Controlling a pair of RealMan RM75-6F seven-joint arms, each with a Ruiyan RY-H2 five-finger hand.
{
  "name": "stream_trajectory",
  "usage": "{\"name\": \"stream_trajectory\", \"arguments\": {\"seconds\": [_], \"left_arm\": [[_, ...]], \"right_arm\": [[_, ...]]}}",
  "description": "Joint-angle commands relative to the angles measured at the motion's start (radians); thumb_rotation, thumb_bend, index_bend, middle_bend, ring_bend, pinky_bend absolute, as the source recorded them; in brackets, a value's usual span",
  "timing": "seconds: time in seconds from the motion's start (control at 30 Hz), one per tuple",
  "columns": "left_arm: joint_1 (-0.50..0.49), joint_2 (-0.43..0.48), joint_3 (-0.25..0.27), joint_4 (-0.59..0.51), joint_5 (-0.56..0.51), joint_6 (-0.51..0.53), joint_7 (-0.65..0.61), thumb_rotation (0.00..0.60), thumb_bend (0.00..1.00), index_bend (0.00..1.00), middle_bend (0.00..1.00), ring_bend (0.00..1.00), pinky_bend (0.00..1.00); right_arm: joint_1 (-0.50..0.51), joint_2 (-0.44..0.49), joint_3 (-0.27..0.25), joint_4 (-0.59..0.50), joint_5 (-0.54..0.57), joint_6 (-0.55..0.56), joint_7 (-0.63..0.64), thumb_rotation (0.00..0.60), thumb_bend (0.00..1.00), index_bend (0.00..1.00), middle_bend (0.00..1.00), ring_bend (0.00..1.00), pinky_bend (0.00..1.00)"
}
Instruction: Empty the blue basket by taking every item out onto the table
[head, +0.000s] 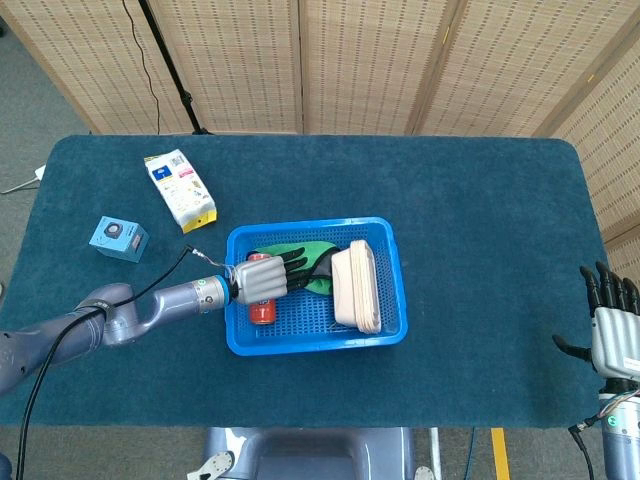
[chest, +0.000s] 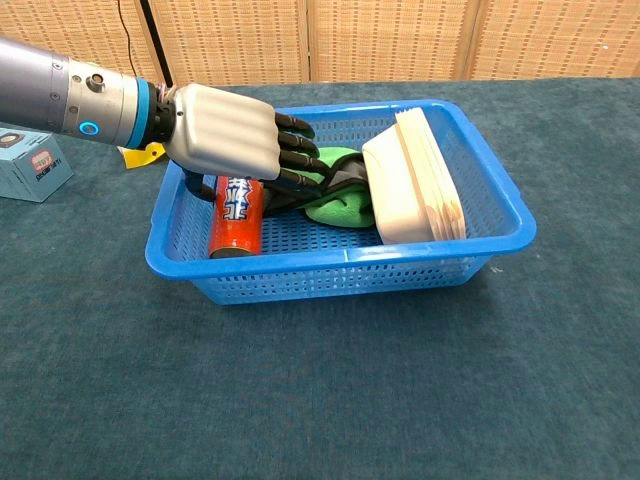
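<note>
The blue basket (head: 315, 345) (chest: 340, 262) sits mid-table. In it lie a red can (head: 262, 312) (chest: 236, 220) at the left, a green and grey cloth (head: 318, 252) (chest: 335, 205) in the middle, and a beige stack of flat pieces (head: 357, 285) (chest: 415, 180) standing on edge at the right. My left hand (head: 262, 278) (chest: 225, 132) is down inside the basket, palm over the can's far end, fingers stretched over the cloth, thumb beside the can; it grips nothing. My right hand (head: 612, 340) hovers at the table's near right corner, fingers apart and empty.
A small blue box (head: 118, 238) (chest: 30, 165) and a white and yellow packet (head: 180, 189) lie on the cloth to the left of the basket. Woven screens stand behind the table. A black stand pole rises at the back left.
</note>
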Motion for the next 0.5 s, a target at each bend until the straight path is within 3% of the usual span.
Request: {"name": "stream_trajectory", "arguments": {"seconds": [0.03, 0.23, 0.33, 0.37, 0.43, 0.47, 0.5], "left_arm": [[-0.002, -0.005, 0.008, 0.01, 0.004, -0.007, 0.006, 0.6, 0.0, 0.0, 0.0, 0.0, 0.0], [0.0, -0.02, 0.023, 0.029, 0.019, 0.005, 0.011, 0.6, 0.0, 0.0, 0.0, 0.0, 0.06], [-0.003, -0.026, 0.034, 0.039, 0.045, 0.038, -0.001, 0.6, 0.0, 0.0, 0.0, 0.0, 0.18], [-0.005, -0.028, 0.038, 0.043, 0.058, 0.054, -0.005, 0.6, 0.0, 0.07, 0.03, 0.05, 0.26], [-0.007, -0.032, 0.05, 0.058, 0.083, 0.083, -0.013, 0.6, 0.06, 0.3, 0.19, 0.22, 0.41], [-0.008, -0.034, 0.059, 0.066, 0.097, 0.096, -0.018, 0.6, 0.14, 0.47, 0.33, 0.35, 0.49], [-0.009, -0.036, 0.065, 0.072, 0.105, 0.104, -0.023, 0.6, 0.2, 0.56, 0.42, 0.42, 0.53]], "right_arm": [[0.0, 0.001, 0.0, -0.001, 0.003, -0.002, -0.001, 0.6, 0.0, 0.0, 0.0, 0.0, 0.0], [0.002, 0.003, 0.001, -0.004, 0.012, -0.011, 0.0, 0.6, 0.0, 0.0, 0.0, 0.0, 0.0], [0.002, 0.005, 0.001, -0.004, 0.014, -0.013, 0.0, 0.6, 0.0, 0.0, 0.0, 0.0, 0.0], [0.002, 0.005, 0.001, -0.005, 0.015, -0.014, 0.0, 0.6, 0.0, 0.0, 0.0, 0.0, 0.0], [0.002, 0.007, 0.001, -0.007, 0.017, -0.016, 0.002, 0.6, 0.0, 0.0, 0.0, 0.0, 0.0], [0.002, 0.008, 0.001, -0.008, 0.018, -0.017, 0.003, 0.6, 0.0, 0.0, 0.0, 0.0, 0.0], [0.003, 0.009, 0.001, -0.009, 0.018, -0.018, 0.004, 0.6, 0.0, 0.0, 0.0, 0.0, 0.0]]}}
